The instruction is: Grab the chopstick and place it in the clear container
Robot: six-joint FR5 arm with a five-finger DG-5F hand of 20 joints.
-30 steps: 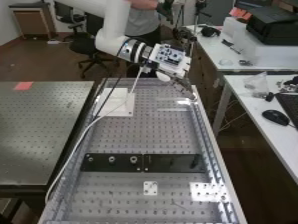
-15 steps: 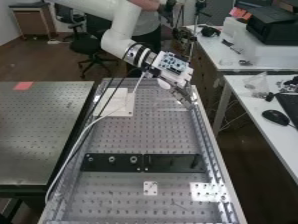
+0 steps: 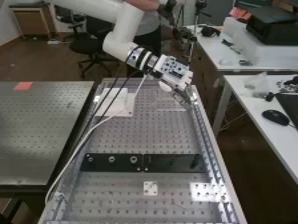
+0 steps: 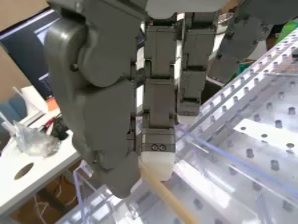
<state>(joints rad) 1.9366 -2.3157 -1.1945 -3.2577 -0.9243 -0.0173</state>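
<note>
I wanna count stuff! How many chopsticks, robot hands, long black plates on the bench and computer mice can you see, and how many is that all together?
Chopstick: 1
Robot hand: 1
Long black plates, end to end: 2
Computer mouse: 1
Total: 5

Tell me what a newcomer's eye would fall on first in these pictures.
The big white arm grabs attention first, slanting in from the upper left of the high view to the far end of the perforated bench. In the wrist view, the bulky dark grey hand looms large, pinching a pale chopstick at its fingertips. Next come the dark plates lying across the bench nearer the camera.
</note>
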